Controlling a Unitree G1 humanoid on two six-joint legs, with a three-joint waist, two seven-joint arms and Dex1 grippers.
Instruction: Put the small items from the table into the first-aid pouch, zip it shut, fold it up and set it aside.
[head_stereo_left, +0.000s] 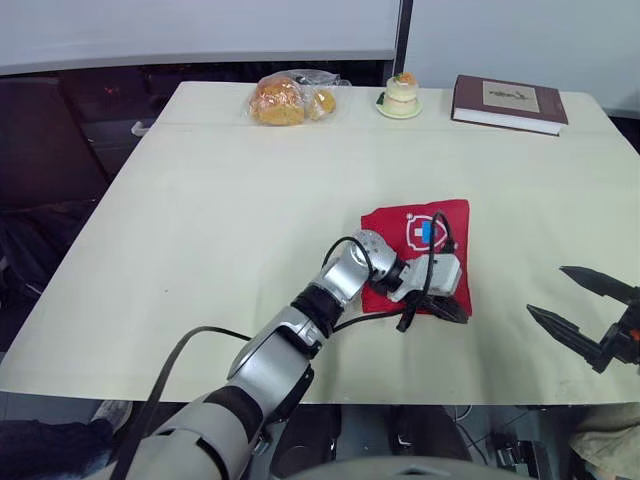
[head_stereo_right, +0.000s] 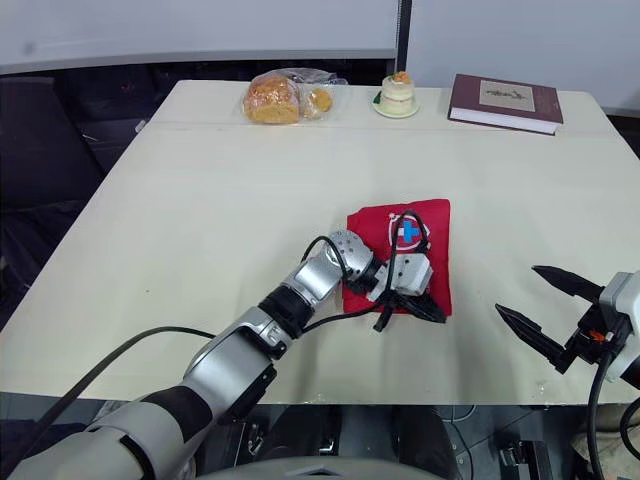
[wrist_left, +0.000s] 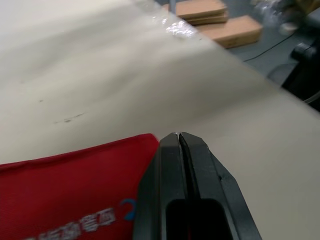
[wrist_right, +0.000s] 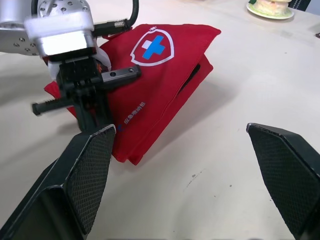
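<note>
A red first-aid pouch (head_stereo_left: 425, 225) with a white shield and blue cross lies folded on the cream table (head_stereo_left: 220, 220), right of centre. My left gripper (head_stereo_left: 455, 312) is shut, its fingertips (wrist_left: 179, 137) pressed together over the pouch's near right corner. I cannot tell whether fabric is pinched between them. In the right wrist view the pouch (wrist_right: 160, 75) shows its folded layers, with the left arm's wrist above it. My right gripper (head_stereo_left: 546, 290) hovers open to the right of the pouch, apart from it, near the table's front edge; its fingers (wrist_right: 95, 150) are spread wide.
Along the table's far edge stand a clear bag of bread (head_stereo_left: 285, 98), a small cake on a plate (head_stereo_left: 401, 95) and a dark red book (head_stereo_left: 508, 103). Black cables loop around the left wrist above the pouch.
</note>
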